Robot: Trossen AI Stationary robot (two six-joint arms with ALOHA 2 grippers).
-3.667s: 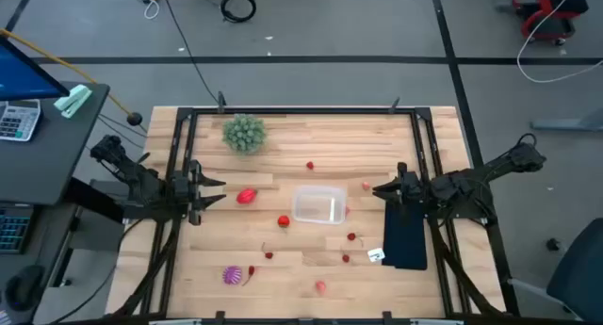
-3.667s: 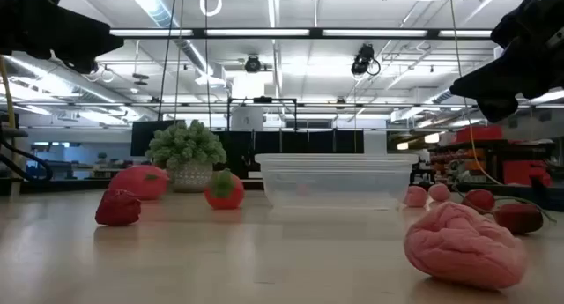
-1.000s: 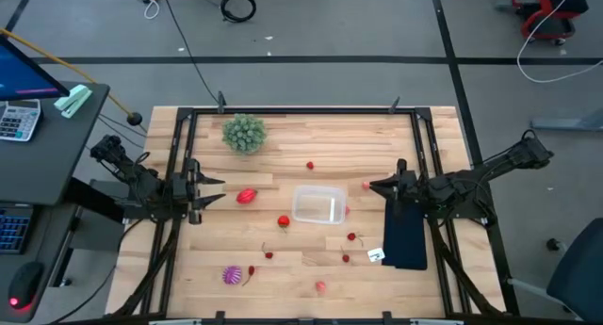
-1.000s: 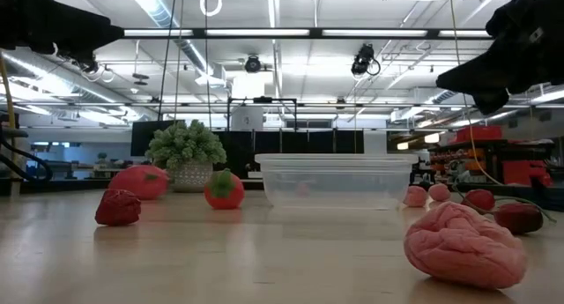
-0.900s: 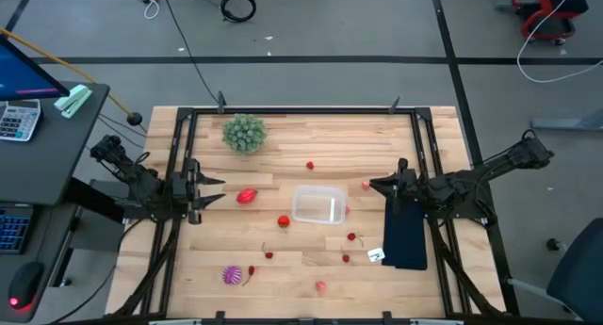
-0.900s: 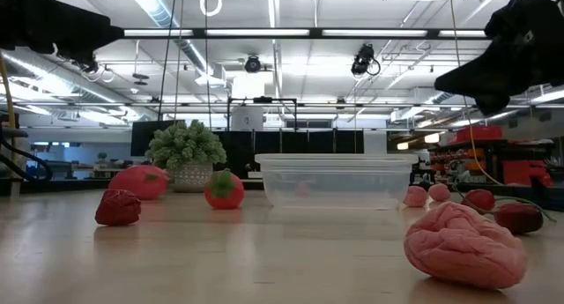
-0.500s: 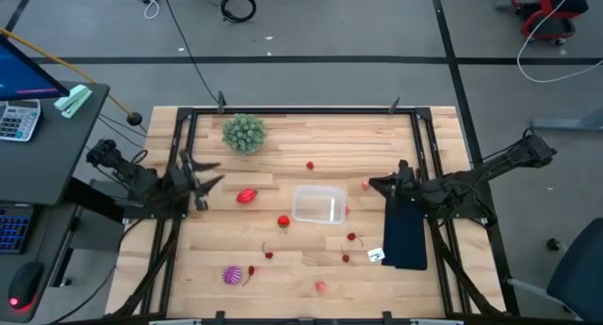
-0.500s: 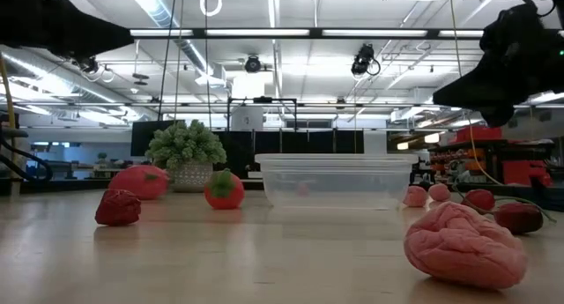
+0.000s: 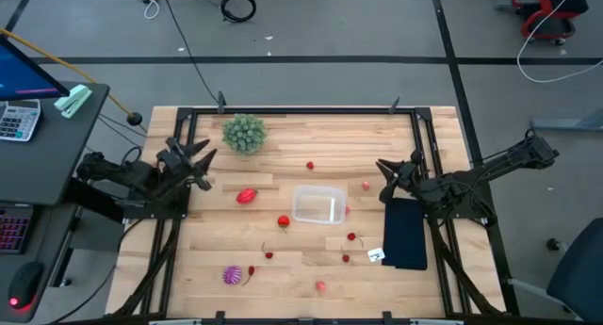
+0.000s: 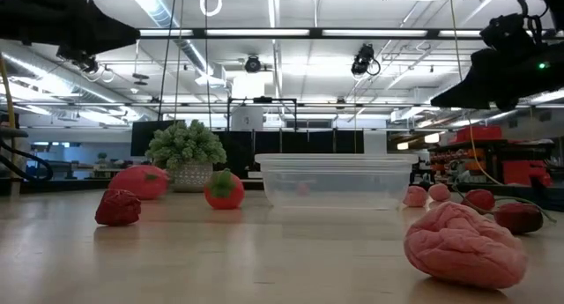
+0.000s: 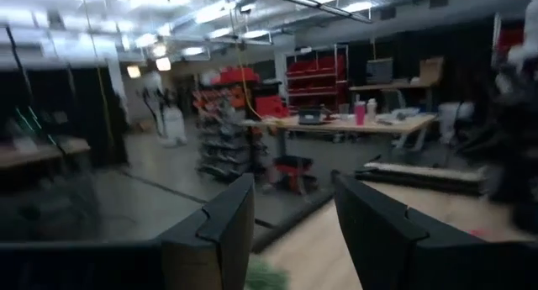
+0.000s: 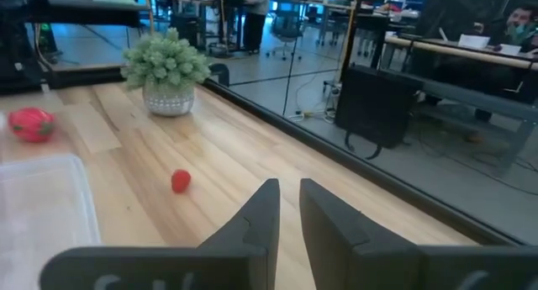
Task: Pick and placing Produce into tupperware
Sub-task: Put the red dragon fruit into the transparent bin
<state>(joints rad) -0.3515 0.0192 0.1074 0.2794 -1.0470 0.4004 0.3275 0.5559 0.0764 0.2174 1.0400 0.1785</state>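
The clear rectangular plastic tupperware [image 9: 318, 205] is sitting mid-counter, small red toy produce [image 9: 247, 196] lying around it. The left gripper [image 9: 200, 158] is hovering open; the right gripper [image 9: 384, 169] is hanging nearly closed, empty.

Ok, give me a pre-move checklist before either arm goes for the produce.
1. Tupperware upright and unobstructed at mid-table: ok.
2. Tupperware holding no produce yet: ok, it looks empty from above.
3. Left gripper open, holding nothing: ok.
4. Right gripper empty: ok; fingers only narrowly apart, so open wider before grasping.
5. Nearest target for the left arm, the red produce, free of neighbours: ok.
6. Green plant clear of the left arm's path: cannot tell, it stands close.
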